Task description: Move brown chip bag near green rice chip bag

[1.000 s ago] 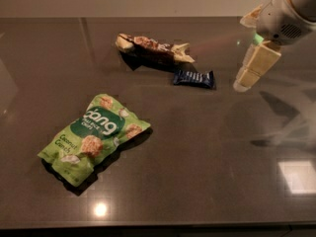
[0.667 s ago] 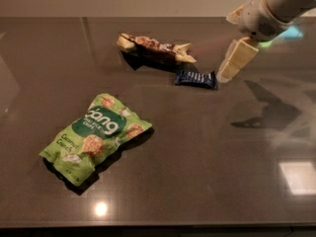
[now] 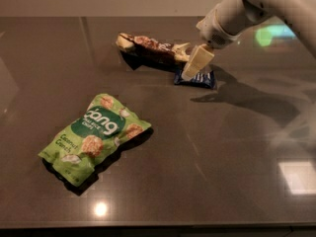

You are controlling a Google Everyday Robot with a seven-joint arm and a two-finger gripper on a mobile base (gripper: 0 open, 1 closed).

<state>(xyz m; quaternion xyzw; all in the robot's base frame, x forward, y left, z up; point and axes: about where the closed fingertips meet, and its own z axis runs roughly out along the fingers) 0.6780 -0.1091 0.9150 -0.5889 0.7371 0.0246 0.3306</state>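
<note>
The brown chip bag (image 3: 150, 48) lies at the back middle of the dark table, dark brown with cream ends. The green rice chip bag (image 3: 96, 135) lies at the front left, lime green with a dark oval and white lettering. My gripper (image 3: 196, 63) hangs from the white arm that comes in from the upper right. Its cream fingers point down and left, just above the right end of the brown bag and over the blue wrapper. It holds nothing that I can see.
A small dark-blue candy bar wrapper (image 3: 205, 80) lies just right of the brown bag, partly under my gripper. The glossy dark table (image 3: 222, 157) runs to its front edge near the bottom. The arm's shadow falls on the right.
My gripper has moved left, from right of the blue wrapper to above the right end of the brown bag. The bags and wrapper have not moved.
</note>
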